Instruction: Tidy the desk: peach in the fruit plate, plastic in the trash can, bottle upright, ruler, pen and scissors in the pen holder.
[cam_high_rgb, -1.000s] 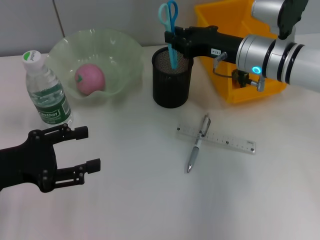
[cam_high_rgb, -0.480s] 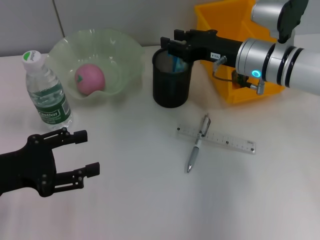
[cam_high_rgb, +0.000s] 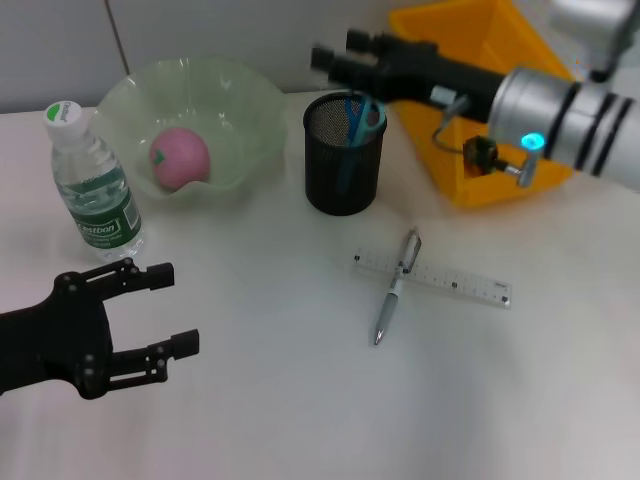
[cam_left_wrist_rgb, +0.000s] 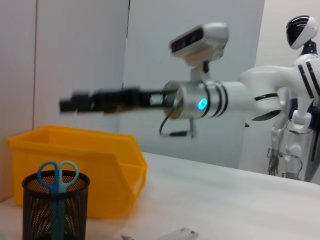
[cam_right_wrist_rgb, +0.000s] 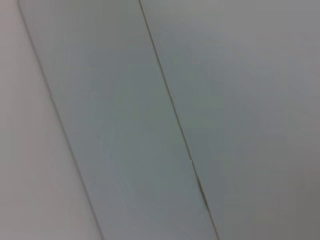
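Note:
The blue-handled scissors stand in the black mesh pen holder, also seen in the left wrist view as scissors in the pen holder. My right gripper hovers open just above and behind the holder, holding nothing. The pink peach lies in the green fruit plate. The bottle stands upright at the left. A silver pen lies across the clear ruler. My left gripper rests open at the front left. The plastic is out of view.
A yellow bin stands behind and to the right of the pen holder, under my right arm. The bottle sits close to the fruit plate's left side. A wall runs along the back of the desk.
My right gripper lowered the scissors into the pen holder, let go of them, and has lifted up and back. The left arm has barely moved.

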